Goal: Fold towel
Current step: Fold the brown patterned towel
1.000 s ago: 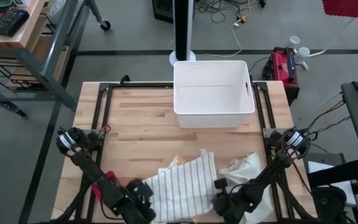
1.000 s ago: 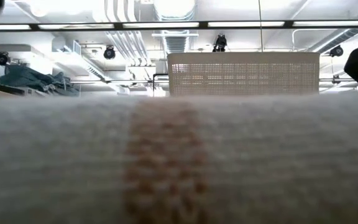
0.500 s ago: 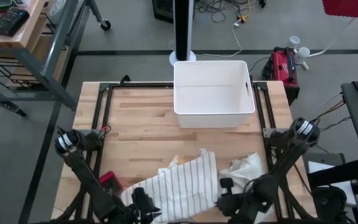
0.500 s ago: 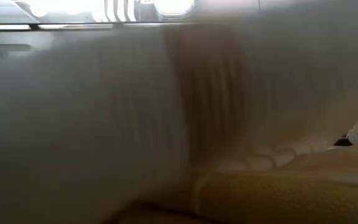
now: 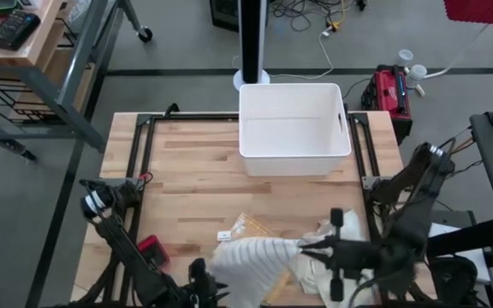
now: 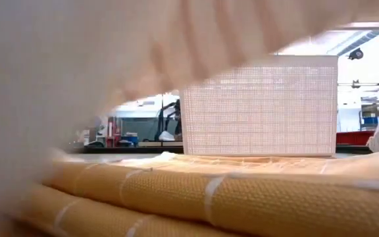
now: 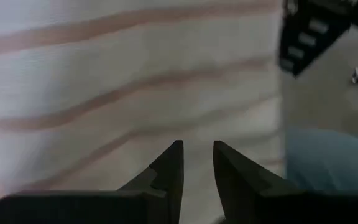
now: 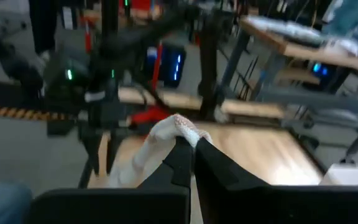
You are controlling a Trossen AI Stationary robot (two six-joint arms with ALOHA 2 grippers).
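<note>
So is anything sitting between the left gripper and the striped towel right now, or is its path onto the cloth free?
Nothing visible stands between them. In the left wrist view the left gripper has its fingers slightly apart with the striped towel directly ahead. The right gripper is shut on a corner of the towel.

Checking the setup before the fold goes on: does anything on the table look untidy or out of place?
Yes. The striped towel is bunched and lifted at the table's near edge, not flat. A second, cream cloth lies crumpled beside it. The right gripper is shut on a pinch of towel.
</note>
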